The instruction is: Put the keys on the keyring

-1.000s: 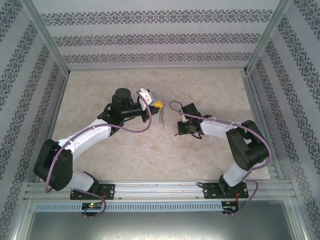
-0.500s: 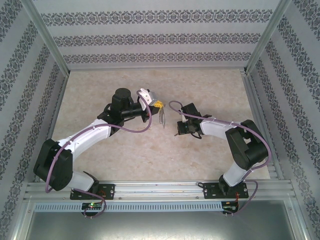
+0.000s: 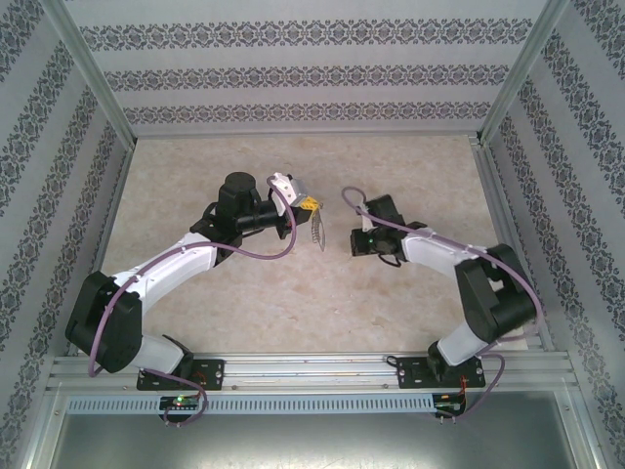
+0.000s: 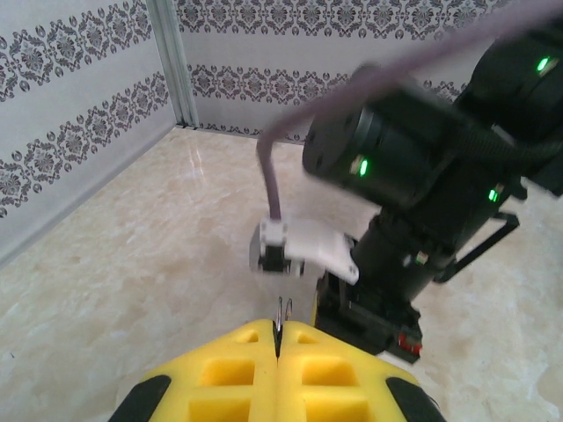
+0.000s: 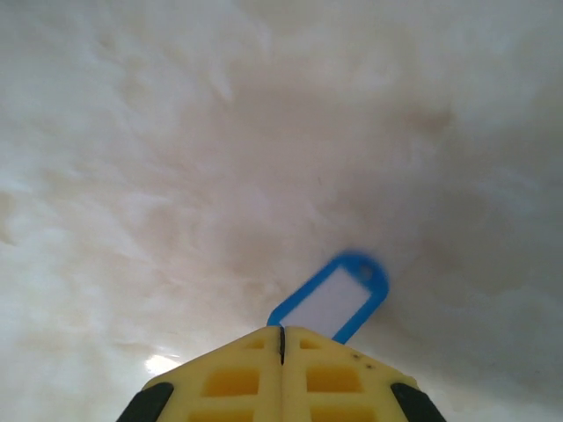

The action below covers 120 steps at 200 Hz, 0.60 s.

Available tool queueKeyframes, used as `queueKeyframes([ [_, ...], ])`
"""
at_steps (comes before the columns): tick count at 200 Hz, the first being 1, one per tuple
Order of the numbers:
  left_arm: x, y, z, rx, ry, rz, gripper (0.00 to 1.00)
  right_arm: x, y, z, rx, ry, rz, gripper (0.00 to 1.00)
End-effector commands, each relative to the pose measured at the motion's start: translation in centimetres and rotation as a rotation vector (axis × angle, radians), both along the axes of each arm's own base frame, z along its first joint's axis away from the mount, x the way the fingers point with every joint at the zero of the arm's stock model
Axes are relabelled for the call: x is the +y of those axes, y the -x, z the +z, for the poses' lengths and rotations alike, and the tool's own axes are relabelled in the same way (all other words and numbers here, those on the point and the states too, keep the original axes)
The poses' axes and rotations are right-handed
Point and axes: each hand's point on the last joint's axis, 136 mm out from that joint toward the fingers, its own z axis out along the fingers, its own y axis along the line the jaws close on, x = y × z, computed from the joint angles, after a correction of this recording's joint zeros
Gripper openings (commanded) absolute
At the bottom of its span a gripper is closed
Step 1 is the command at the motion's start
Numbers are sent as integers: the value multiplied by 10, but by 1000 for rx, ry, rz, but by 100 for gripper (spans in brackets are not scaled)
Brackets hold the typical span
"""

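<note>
My left gripper (image 3: 309, 205) is held above the middle of the table, its yellow fingers (image 4: 246, 352) shut on the keyring (image 3: 314, 231), a grey loop that hangs below them with its chain. In the left wrist view two thin metal ends of the keyring (image 4: 282, 309) poke out of the closed tips. My right gripper (image 3: 354, 242) faces it from the right, a short gap apart. It is shut on the keys. The blue tag (image 5: 332, 299) sticks out past the right gripper (image 5: 281, 332), slightly blurred. The silver key itself is hidden behind the fingertips.
The marble-look tabletop (image 3: 293, 303) is walled by patterned panels on three sides, with a metal post (image 4: 169, 61) at the far corner. The right arm's black wrist (image 4: 413, 167) and its purple cable hang close in front of the left gripper.
The right gripper has risen and shifted back and to the right, with the tag. The left gripper and the keyring have stayed where they were.
</note>
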Motion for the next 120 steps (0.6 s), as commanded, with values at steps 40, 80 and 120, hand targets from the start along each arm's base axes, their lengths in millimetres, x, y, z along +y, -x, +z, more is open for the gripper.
queueKeyframes([
  [40, -6, 3, 19, -68, 35, -19, 0, 33, -1, 129, -270, -398, 179, 0],
  [80, -7, 2, 22, -72, 41, -22, 0, 35, 16, 183, -421, -518, 281, 0],
  [120, -10, 0, 23, -67, 47, -31, 0, 35, 29, 212, -510, -575, 328, 0],
])
